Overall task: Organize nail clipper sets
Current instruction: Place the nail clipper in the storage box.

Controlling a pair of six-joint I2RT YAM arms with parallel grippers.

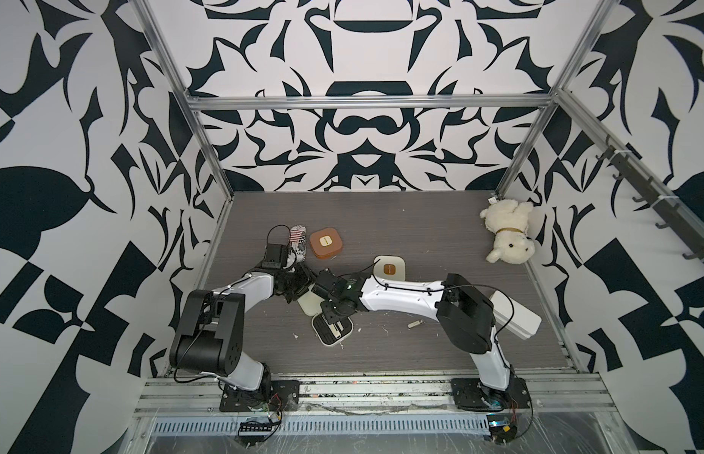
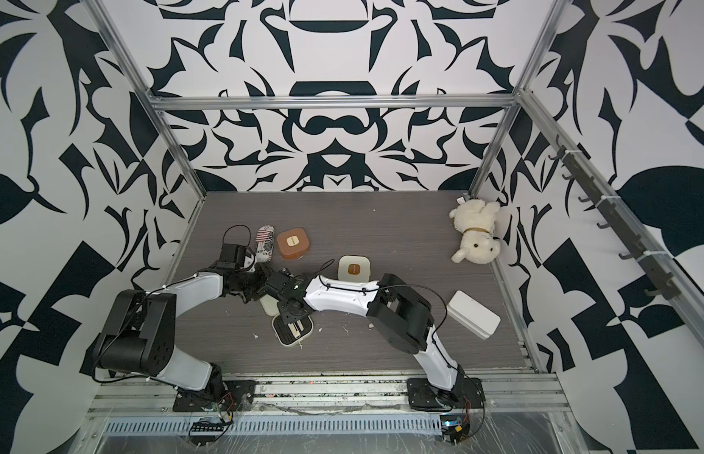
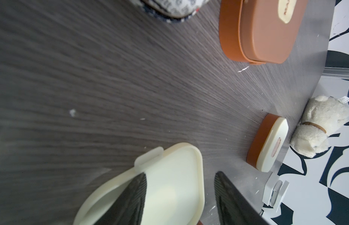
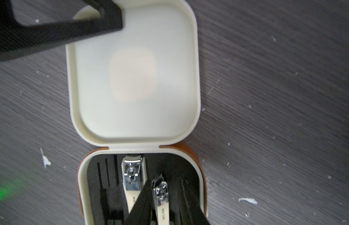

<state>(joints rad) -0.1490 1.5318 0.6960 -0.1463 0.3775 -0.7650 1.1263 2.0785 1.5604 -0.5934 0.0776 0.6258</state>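
Observation:
An open cream case lies mid-table, its black insert facing up and its lid folded flat behind. A cream clipper rests in the insert. A smaller clipper stands on edge between the parted fingers of my right gripper, against one finger and with a gap to the other. My left gripper is open and straddles the lid's rim, one finger on the lid's inside. A shut brown case and a shut cream-lidded case sit farther back.
A crushed striped can lies beside the brown case, close to my left arm. A white plush dog sits in the back right corner. A white box stands at the right edge. A small cream piece lies near my right arm.

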